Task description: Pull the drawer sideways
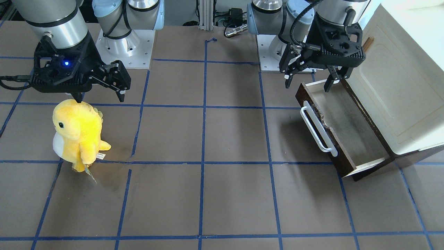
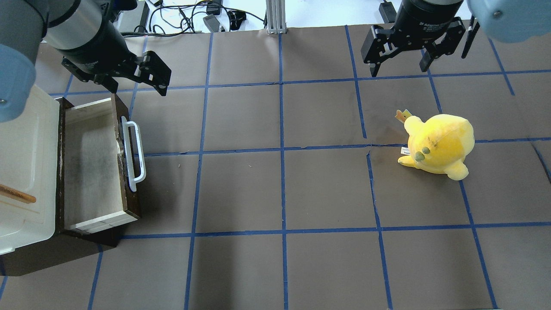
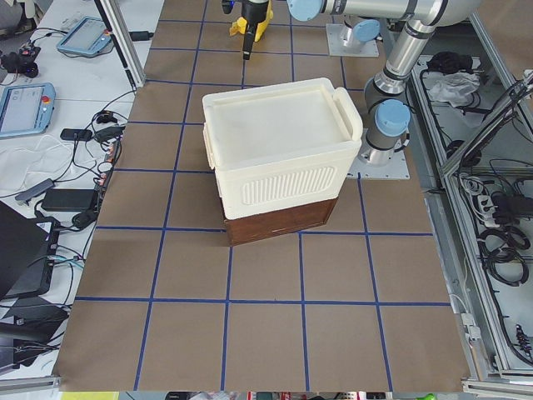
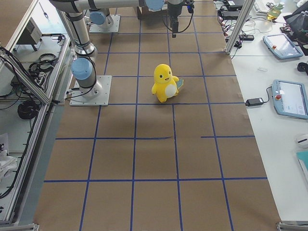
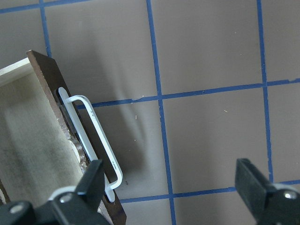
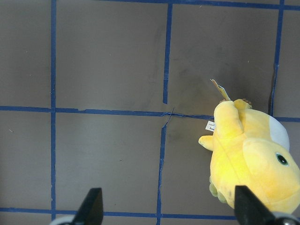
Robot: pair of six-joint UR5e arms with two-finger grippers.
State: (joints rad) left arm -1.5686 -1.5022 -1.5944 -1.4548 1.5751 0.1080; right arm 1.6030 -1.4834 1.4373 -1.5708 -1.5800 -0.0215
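Left gripper [image 2: 138, 88], you saw, hung spread wide over one end of the drawer [image 2: 90, 159], which sat pulled out of its cabinet [image 2: 26, 142], half cropped at left. Right gripper [image 2: 398, 71] gaped, empty, near the plush [image 2: 439, 144].

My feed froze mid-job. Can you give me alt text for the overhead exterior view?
The drawer stands open from the cream cabinet at the table's left edge, white bar handle toward the centre. The left pincer hangs open near the drawer's far end, holding nothing; the right pincer hangs open far right, beyond a yellow plush dinosaur.
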